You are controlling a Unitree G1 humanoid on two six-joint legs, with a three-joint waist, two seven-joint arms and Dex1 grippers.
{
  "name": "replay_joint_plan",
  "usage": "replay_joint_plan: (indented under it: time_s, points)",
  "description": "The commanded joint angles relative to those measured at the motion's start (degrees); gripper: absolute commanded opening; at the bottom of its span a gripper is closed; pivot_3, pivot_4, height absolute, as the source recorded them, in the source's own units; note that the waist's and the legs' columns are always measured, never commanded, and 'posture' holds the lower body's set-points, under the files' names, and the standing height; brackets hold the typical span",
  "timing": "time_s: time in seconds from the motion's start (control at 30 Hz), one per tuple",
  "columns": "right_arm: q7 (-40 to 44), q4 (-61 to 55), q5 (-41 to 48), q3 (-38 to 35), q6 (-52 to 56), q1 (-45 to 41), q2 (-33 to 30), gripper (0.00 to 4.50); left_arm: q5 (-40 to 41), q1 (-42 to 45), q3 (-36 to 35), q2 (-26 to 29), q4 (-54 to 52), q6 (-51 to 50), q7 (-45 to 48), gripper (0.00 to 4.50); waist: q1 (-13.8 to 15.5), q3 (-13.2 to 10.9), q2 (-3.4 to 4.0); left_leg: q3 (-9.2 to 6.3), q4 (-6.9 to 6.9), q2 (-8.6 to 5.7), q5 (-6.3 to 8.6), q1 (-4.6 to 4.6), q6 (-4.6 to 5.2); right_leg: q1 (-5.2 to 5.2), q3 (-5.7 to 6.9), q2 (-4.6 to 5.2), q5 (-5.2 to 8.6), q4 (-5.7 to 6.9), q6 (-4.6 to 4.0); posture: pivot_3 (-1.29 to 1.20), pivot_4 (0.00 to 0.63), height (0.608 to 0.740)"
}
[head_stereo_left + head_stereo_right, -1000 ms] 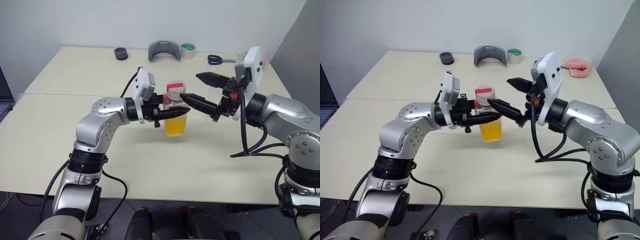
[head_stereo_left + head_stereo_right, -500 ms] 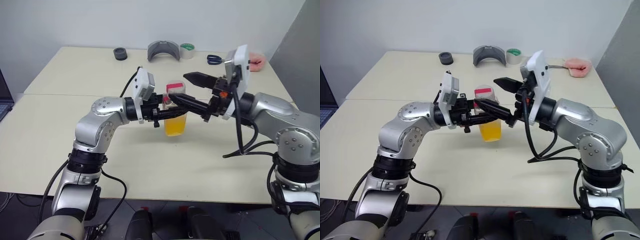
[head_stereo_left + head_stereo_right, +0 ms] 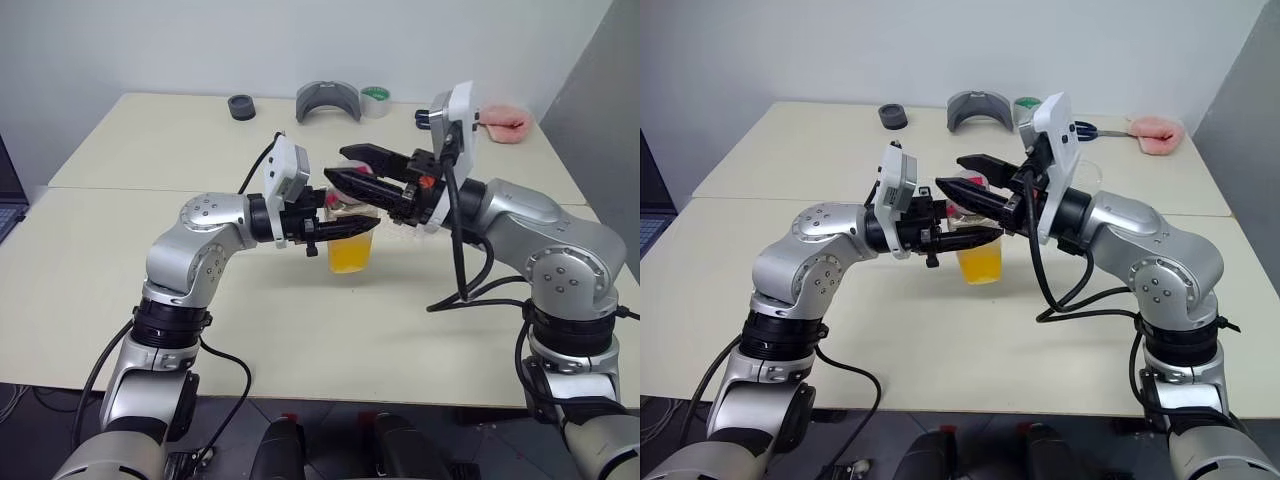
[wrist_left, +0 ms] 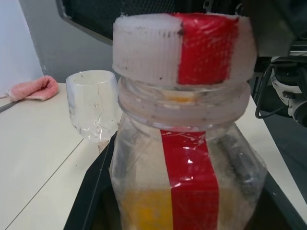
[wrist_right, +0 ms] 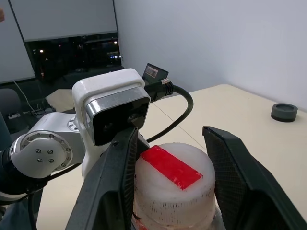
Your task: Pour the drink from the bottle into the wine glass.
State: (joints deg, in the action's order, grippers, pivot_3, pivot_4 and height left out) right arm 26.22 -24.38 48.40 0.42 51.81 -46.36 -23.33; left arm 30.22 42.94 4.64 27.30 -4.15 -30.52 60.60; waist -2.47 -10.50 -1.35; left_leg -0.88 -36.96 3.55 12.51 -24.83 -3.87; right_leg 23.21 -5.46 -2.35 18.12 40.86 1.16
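The bottle (image 3: 352, 243) is a small clear one with a red stripe and a red-and-white cap (image 5: 172, 178), held upright above the table. The orange-yellow drink (image 3: 350, 255) fills its lower part. My left gripper (image 3: 364, 226) is shut on the bottle's body, reaching in level from the left. My right gripper (image 3: 338, 165) comes from the right, and its two fingers (image 5: 120, 177) press the cap's opposite sides. The wine glass (image 4: 93, 106) stands on the table beyond the bottle, empty.
Along the table's far edge lie a black ring (image 3: 241, 106), a grey curved part (image 3: 328, 100), a tape roll (image 3: 376, 100), scissors (image 3: 1086, 128) and a pink cloth (image 3: 503, 122). A dark laptop edge (image 3: 5, 195) sits at the far left.
My right gripper moved left until it reached the bottle's top, and its wide-open fingers closed in on the cap. The left gripper and bottle stayed still.
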Motion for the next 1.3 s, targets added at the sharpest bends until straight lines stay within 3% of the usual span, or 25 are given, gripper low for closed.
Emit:
replay_joint_plan:
  time_s: [0.03, 0.2, 0.43, 0.6, 0.77, 1.0, 1.3]
  points:
    - [1.21, -1.28, -1.74, 0.16, -2.68, -1.6, -0.26, 1.82, 0.69, 1.06, -1.38, 0.17, -1.49, 0.57, -0.29, 1.95, 0.0, 0.0, 0.0, 0.0, 0.0, 0.0, 0.0, 0.0, 0.0, 0.0, 0.0, 0.0, 0.0, 0.0, 0.0, 0.0, 0.15, 0.74]
    - [1.63, 0.0, -4.39, -1.63, -8.0, -2.85, 0.78, 1.82, 0.72, 1.0, -1.23, 0.01, -1.52, 0.55, -0.28, 1.95, -0.03, 0.0, 0.0, 0.0, 0.0, 0.0, 0.0, 0.0, 0.0, 0.0, 0.0, 0.0, 0.0, 0.0, 0.0, 0.0, 0.15, 0.74]
    - [2.85, 1.84, -0.28, -4.16, -5.08, -4.17, -0.22, 1.82, 0.63, 1.27, -0.97, -0.53, -1.25, 0.74, -0.42, 1.95, 0.0, 0.0, 0.0, 0.0, 0.0, 0.0, 0.0, 0.0, 0.0, 0.0, 0.01, 0.0, 0.0, 0.0, 0.0, 0.0, 0.15, 0.74]
    - [10.46, 1.54, 3.35, -3.42, -3.89, -3.57, -3.63, 1.82, 0.68, 1.53, -0.91, -0.63, -1.12, 0.81, -0.36, 1.95, 0.12, 0.0, 0.0, 0.02, 0.0, -0.01, 0.0, 0.0, 0.0, 0.0, -0.01, 0.01, 0.0, -0.01, 0.0, 0.0, 0.15, 0.74]
    - [14.79, 3.62, -2.4, -0.67, -8.63, -4.7, -5.8, 1.82, 0.59, 1.74, -0.99, -0.57, -1.09, 0.78, -0.2, 1.95, -0.12, 0.0, 0.0, 0.01, 0.0, 0.01, 0.0, 0.01, 0.0, 0.0, -0.01, -0.02, 0.0, 0.0, 0.0, 0.0, 0.15, 0.74]
    - [6.86, 3.7, 1.96, -6.08, -3.49, -3.11, -3.31, 1.82, 0.69, 1.01, -1.29, -0.18, -1.93, 0.55, -0.3, 1.95, -0.13, 0.0, 0.0, 0.0, 0.0, 0.01, 0.0, 0.0, 0.0, 0.0, 0.0, -0.01, 0.0, 0.0, 0.0, 0.0, 0.15, 0.74]
    - [-0.82, -4.78, 7.73, -17.13, 1.62, 10.2, -9.73, 1.82, 0.76, 0.63, -1.28, -0.28, -1.69, 0.74, -0.36, 1.95, 0.58, 0.0, -0.01, 0.04, 0.01, -0.03, 0.0, -0.02, 0.0, -0.01, -0.03, 0.03, 0.0, -0.03, 0.0, 0.0, 0.15, 0.74]
